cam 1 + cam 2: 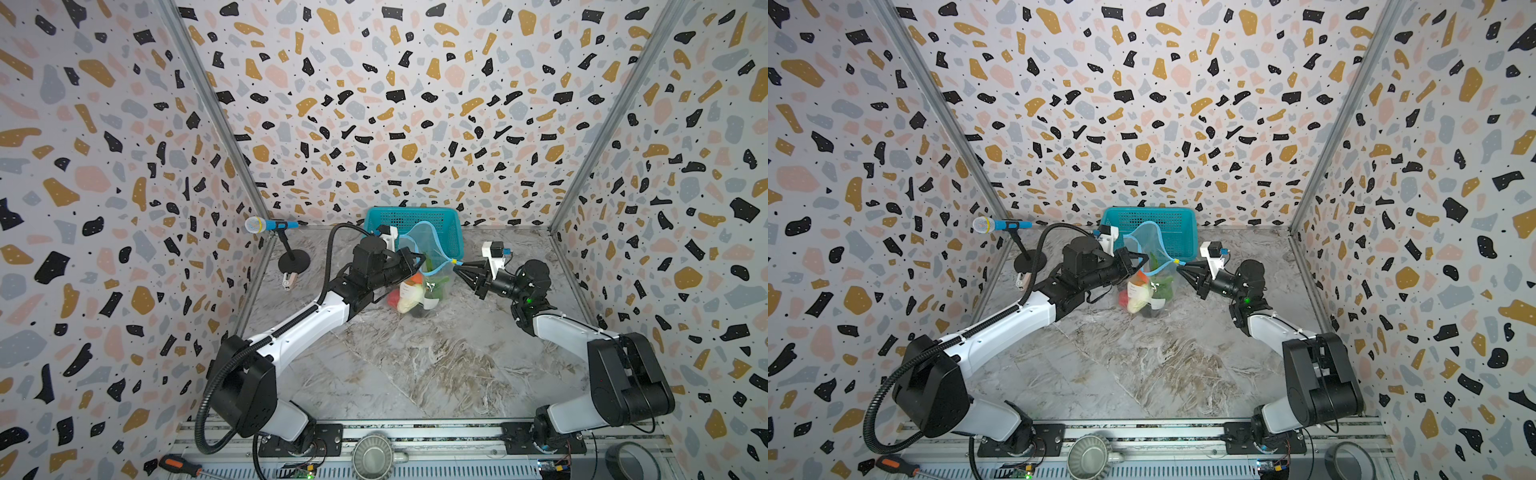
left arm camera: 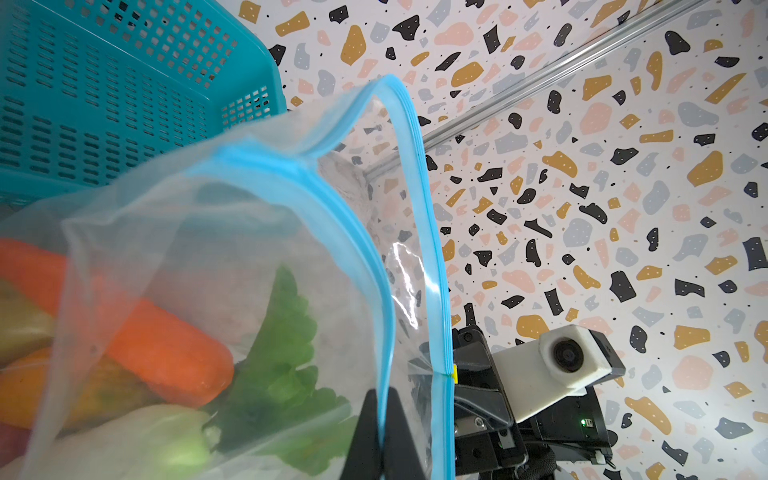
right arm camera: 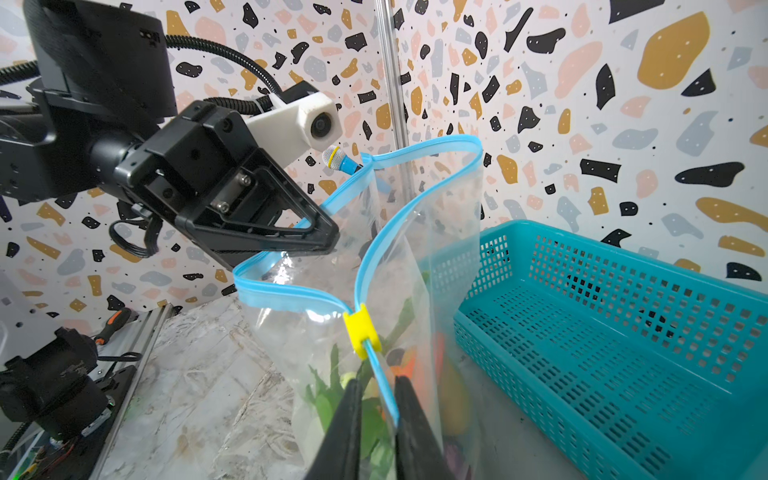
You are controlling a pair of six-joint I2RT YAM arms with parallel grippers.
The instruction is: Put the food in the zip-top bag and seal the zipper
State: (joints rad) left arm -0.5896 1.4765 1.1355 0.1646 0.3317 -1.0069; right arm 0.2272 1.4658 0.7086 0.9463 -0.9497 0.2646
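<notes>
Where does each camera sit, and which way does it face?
Top views: high at the front, looking down at the table, both arms and the zip-top bag.
Left wrist: on the left arm, facing the zipper past the left gripper; right gripper beyond.
Right wrist: on the right arm, facing the slider past the right gripper; left gripper beyond.
Shared: both wrist views show the teal basket.

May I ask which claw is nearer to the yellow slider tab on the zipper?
Right. The right claw straddles the blue strip just beside the yellow slider tab; the left claw pinches the bag across its open mouth.
</notes>
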